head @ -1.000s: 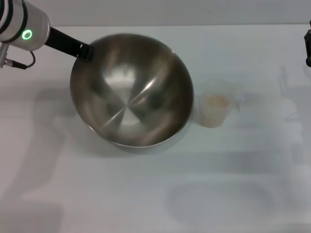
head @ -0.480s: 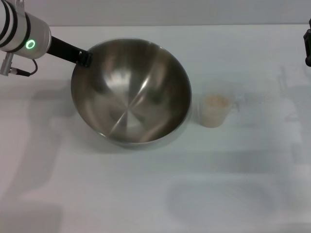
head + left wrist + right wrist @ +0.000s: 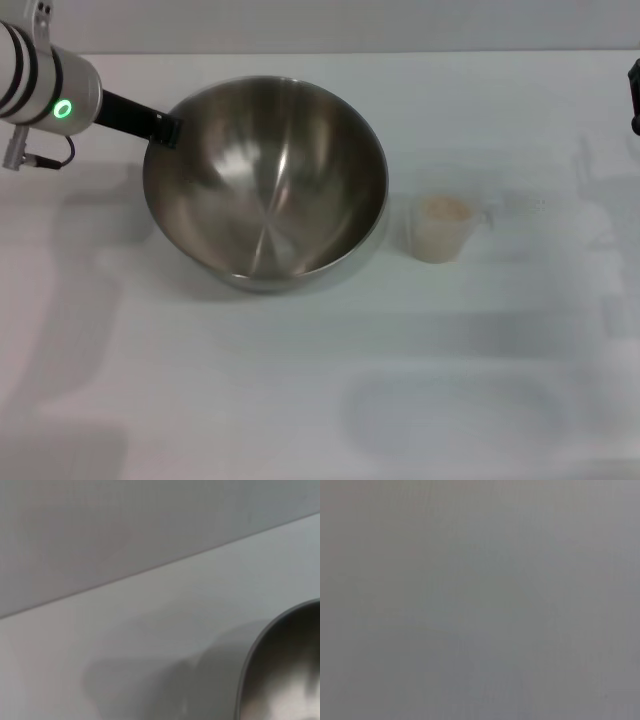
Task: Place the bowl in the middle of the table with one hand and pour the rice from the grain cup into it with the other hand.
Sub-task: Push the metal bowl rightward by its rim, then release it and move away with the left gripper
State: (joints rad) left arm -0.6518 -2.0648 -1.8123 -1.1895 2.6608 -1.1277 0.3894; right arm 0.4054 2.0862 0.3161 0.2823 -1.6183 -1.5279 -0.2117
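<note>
The steel bowl (image 3: pixel 265 185) stands on the white table (image 3: pixel 300 380) left of centre, nearly level. My left gripper (image 3: pixel 165 128) grips the bowl's far left rim with its dark fingers shut on it. Part of the bowl's rim also shows in the left wrist view (image 3: pixel 285 670). The clear grain cup (image 3: pixel 440 228) stands upright just right of the bowl, apart from it, with rice (image 3: pixel 445 208) inside and its handle pointing right. My right gripper (image 3: pixel 635 95) shows only as a dark bit at the right edge of the head view, far from the cup.
The left arm's white wrist with a green light (image 3: pixel 50 100) hangs over the table's far left. The table's far edge meets a grey wall (image 3: pixel 125 525). The right wrist view shows only a plain grey surface.
The left gripper has moved slightly left and lowered the bowl from a strong tilt to nearly level on the table. The cup and right arm have not moved.
</note>
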